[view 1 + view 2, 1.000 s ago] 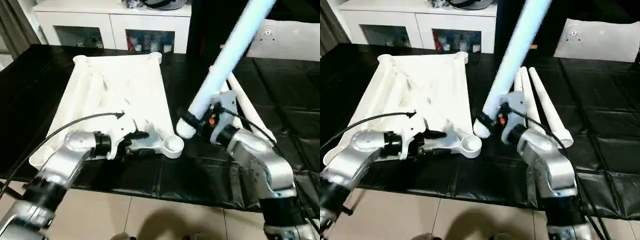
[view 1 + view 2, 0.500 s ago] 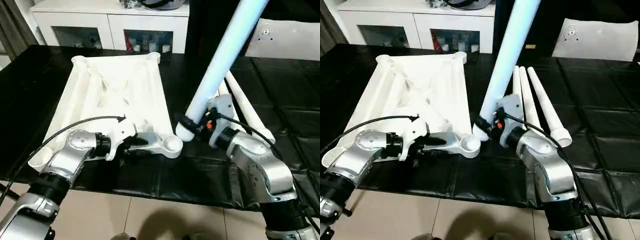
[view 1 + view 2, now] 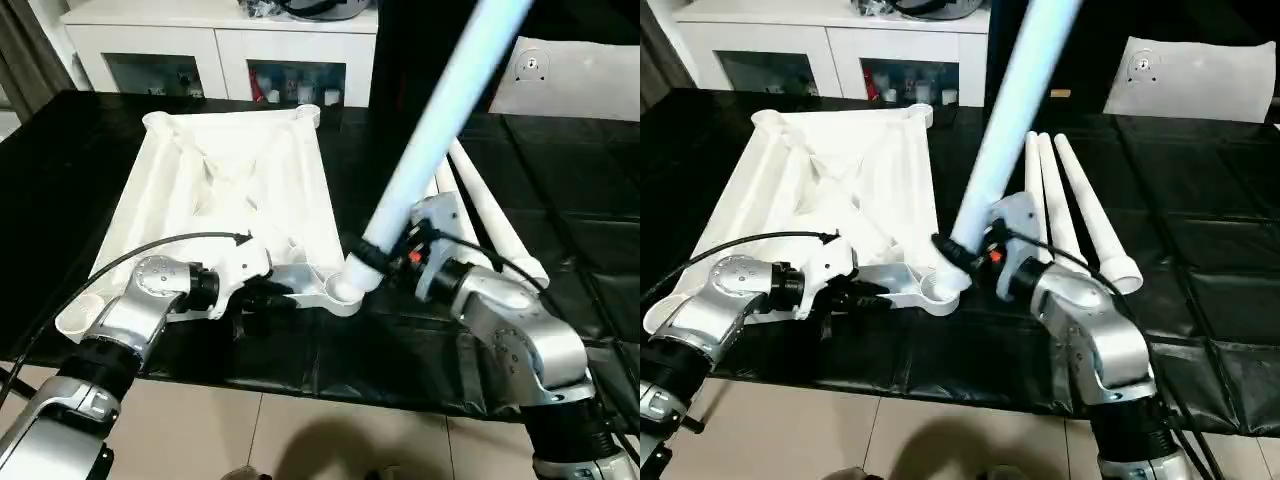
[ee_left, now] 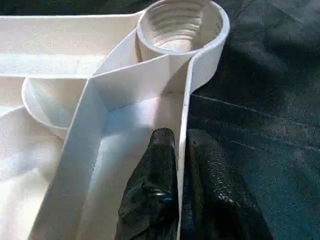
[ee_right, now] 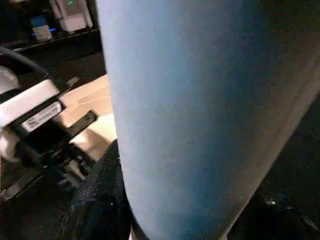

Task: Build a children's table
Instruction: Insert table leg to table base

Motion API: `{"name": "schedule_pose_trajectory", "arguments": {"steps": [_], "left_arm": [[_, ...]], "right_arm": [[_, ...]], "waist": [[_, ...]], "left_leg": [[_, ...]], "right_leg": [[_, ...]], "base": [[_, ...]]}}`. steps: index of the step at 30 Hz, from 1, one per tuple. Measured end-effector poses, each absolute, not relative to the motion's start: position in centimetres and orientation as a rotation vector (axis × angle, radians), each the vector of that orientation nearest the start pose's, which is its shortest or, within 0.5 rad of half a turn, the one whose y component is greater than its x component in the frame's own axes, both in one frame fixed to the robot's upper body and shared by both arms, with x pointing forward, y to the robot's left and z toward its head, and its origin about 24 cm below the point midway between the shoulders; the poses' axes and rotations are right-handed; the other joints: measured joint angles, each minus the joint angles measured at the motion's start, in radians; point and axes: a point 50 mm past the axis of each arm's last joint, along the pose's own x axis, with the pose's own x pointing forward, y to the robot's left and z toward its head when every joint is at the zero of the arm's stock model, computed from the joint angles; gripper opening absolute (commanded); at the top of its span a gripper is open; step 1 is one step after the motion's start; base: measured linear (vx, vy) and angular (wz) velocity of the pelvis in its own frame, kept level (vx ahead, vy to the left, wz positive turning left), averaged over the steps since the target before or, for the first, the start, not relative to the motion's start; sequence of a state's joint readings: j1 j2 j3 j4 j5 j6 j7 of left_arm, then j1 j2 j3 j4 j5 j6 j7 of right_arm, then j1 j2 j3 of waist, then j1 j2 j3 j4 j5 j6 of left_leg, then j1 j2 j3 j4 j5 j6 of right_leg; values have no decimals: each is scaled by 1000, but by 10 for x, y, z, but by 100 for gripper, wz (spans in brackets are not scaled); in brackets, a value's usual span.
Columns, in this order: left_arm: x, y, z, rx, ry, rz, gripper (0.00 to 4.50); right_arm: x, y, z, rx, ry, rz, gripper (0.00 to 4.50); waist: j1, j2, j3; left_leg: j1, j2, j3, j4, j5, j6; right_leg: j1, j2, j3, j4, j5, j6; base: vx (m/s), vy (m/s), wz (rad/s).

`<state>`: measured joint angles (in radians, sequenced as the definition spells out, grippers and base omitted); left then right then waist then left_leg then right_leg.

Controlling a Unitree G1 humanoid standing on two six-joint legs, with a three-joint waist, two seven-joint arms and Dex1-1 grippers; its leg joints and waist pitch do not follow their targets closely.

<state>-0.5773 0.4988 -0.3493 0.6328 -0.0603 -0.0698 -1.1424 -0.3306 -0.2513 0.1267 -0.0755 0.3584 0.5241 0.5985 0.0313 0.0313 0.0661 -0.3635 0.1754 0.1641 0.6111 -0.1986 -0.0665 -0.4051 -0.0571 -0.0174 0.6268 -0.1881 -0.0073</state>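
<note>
The children's table top (image 3: 230,190) lies upside down on the black table, ribs facing up. My left gripper (image 4: 179,200) is at its near edge, shut on the thin rim wall just short of the near right corner socket (image 4: 180,22), with one black finger on each side. My right gripper (image 3: 388,245) is shut on a long white leg (image 3: 440,110) near its thick end. The leg tilts up and away to the right. Its thick end (image 3: 357,275) rests at the rim of that corner socket (image 3: 335,290). In the right wrist view the leg (image 5: 200,100) hides most of the scene.
Three more white legs (image 3: 1070,210) lie side by side on the black cover right of the top. A white cabinet (image 3: 220,40) stands behind the table, and a white sheet (image 3: 580,70) lies at the far right. The table's front edge (image 3: 350,390) meets tiled floor.
My left gripper's fingers have closed onto the rim. My right arm has carried the leg's thick end to the left, from beside the corner socket onto it.
</note>
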Motion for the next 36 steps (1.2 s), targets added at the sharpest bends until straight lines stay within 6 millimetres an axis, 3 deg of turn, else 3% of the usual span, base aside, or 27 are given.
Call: {"name": "schedule_pose_trajectory", "arguments": {"steps": [16,36], "left_arm": [[316,160,54,491,385,-1327,0],[317,156,50,491,347,-1322,0]], "right_arm": [[300,-99,87,-83,193,919,191],[305,-93,79,-122,183,961,191]], "waist": [[0,0,0],[2,-2,-1]], "left_leg": [[0,0,2,-2,0,1],[4,0,4,-2,-1,1]], "right_leg": [[-1,0,1,-2,0,0],[2,-1,2,-2,0,0]], "base": [[0,0,0],[0,0,0]]}}
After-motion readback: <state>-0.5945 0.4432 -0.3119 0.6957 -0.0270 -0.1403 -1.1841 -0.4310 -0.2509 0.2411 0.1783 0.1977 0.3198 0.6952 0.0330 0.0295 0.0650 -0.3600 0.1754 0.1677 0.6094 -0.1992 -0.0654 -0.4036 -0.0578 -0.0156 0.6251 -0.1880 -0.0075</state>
